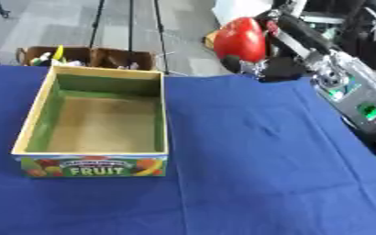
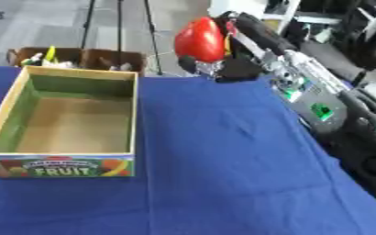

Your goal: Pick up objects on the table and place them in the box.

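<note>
The box (image 1: pixel 94 165) front reads "FRUIT" in white; smaller lettering above it seems too blurred to read.

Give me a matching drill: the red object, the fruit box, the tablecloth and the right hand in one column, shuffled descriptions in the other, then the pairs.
1. red object
2. fruit box
3. tablecloth
4. right hand

A. blue, spread over the table
B. holds nothing inside
C. curled round the red thing
D. lifted above the table's far edge

Pairs: 1-D, 2-B, 3-A, 4-C
</note>
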{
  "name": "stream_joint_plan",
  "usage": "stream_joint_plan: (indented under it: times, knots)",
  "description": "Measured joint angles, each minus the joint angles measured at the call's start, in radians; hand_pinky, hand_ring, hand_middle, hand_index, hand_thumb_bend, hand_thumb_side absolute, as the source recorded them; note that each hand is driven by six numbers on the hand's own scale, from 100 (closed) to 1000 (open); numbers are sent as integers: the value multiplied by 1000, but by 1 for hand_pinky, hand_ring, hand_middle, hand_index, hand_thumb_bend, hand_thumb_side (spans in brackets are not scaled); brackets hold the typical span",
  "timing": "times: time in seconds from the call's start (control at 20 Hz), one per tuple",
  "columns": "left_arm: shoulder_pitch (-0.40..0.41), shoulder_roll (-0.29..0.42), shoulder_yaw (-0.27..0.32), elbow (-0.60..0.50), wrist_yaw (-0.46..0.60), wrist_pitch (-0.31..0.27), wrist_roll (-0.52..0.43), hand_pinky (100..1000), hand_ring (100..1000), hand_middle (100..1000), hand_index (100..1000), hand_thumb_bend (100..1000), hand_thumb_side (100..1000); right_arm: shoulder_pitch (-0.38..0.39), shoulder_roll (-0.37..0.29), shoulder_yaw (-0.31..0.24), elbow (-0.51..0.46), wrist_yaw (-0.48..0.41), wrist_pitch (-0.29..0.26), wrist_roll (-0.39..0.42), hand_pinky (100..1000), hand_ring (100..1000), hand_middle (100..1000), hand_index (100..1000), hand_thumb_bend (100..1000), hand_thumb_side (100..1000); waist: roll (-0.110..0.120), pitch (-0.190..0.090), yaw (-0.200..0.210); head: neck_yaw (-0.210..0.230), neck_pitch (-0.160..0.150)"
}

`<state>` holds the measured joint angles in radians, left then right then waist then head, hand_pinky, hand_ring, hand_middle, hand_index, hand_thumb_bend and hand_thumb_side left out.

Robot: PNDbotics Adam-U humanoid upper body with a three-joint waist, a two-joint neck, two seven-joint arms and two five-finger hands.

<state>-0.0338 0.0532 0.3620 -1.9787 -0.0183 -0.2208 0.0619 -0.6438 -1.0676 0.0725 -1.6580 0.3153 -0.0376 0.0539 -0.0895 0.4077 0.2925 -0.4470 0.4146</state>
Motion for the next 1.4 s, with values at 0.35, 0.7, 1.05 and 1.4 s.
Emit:
stream_joint_plan:
  times: [0.35,0.7,1.05,1.4]
  knots:
    - [1,0,0,0,-1,-9,0,164,190,567,293,100,818,-17,0,3,21,0,-6,-12,267,492,435,654,210,865,-11,13,24,-33,-20]
    - [16,0,0,0,-11,-27,1,159,186,568,291,100,815,-34,1,10,43,13,-17,-22,264,491,434,652,208,865,-12,32,43,-80,-47]
    - [31,-1,1,0,-30,-40,5,156,183,569,289,100,812,-59,11,28,43,28,-26,-22,260,490,434,650,206,867,-19,40,62,-114,-57]
    - [34,-1,6,0,-33,-49,9,156,183,569,289,100,811,-85,23,47,44,48,-37,-16,258,522,434,646,192,872,-31,40,91,-150,-65]
